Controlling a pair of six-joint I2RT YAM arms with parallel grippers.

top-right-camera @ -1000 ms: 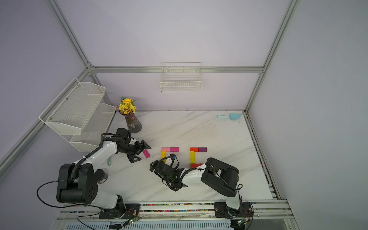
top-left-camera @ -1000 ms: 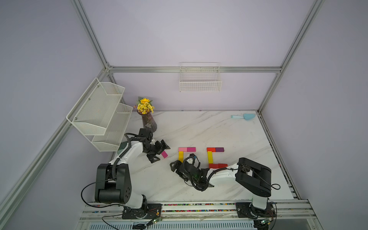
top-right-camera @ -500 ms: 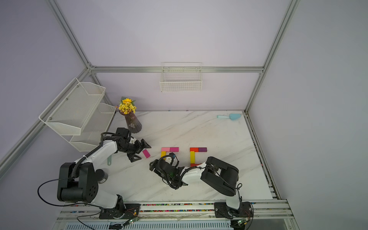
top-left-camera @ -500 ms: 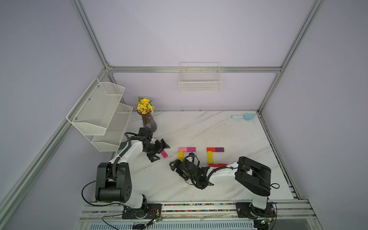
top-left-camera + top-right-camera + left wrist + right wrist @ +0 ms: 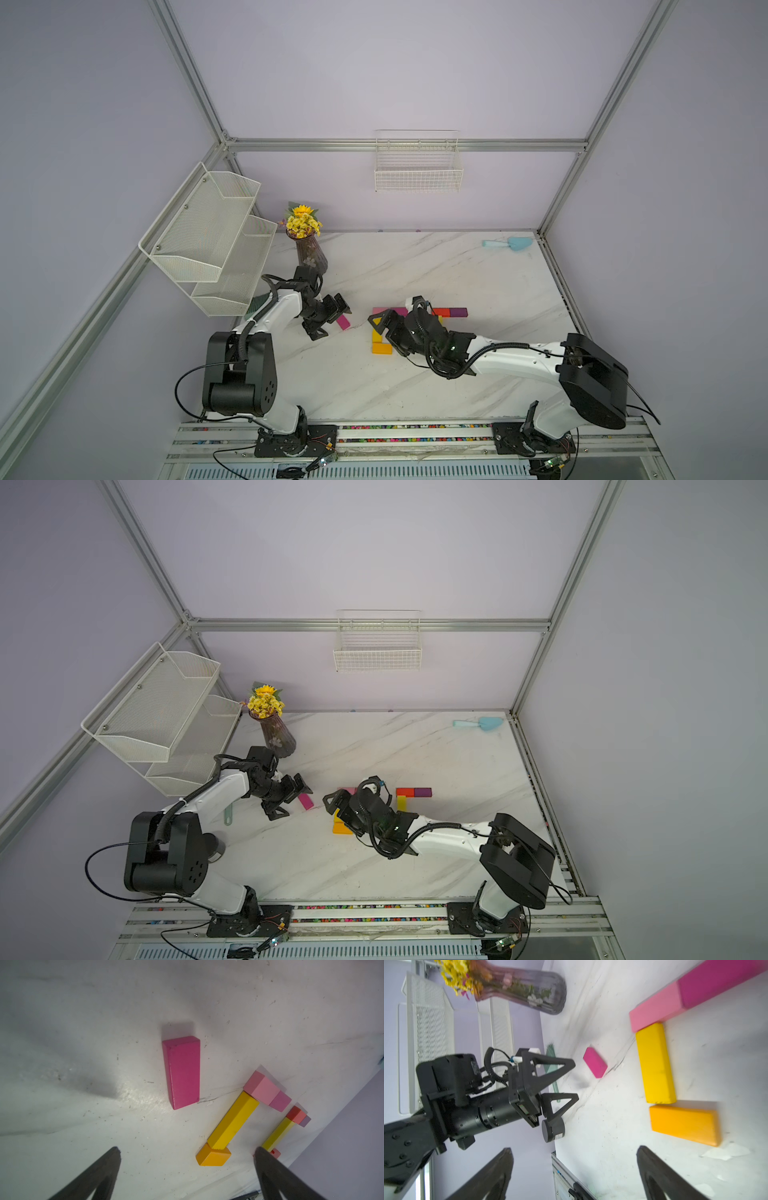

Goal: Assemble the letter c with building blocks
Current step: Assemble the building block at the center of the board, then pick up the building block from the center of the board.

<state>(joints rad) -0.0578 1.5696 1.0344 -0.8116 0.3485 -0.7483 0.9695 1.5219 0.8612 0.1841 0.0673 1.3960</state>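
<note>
The left gripper [image 5: 187, 1150] stands wide open and empty. The loose magenta block [image 5: 182, 1072] lies flat on the table [image 5: 83, 1022] just right of its jaws, not touching them. The right gripper [image 5: 574, 1148], wide open and empty, hangs near the orange block [image 5: 685, 1124].

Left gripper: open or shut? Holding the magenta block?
Open, holding nothing. In the left wrist view the left gripper has its jaws wide apart; the magenta block lies flat on the table beyond them, untouched.
</note>
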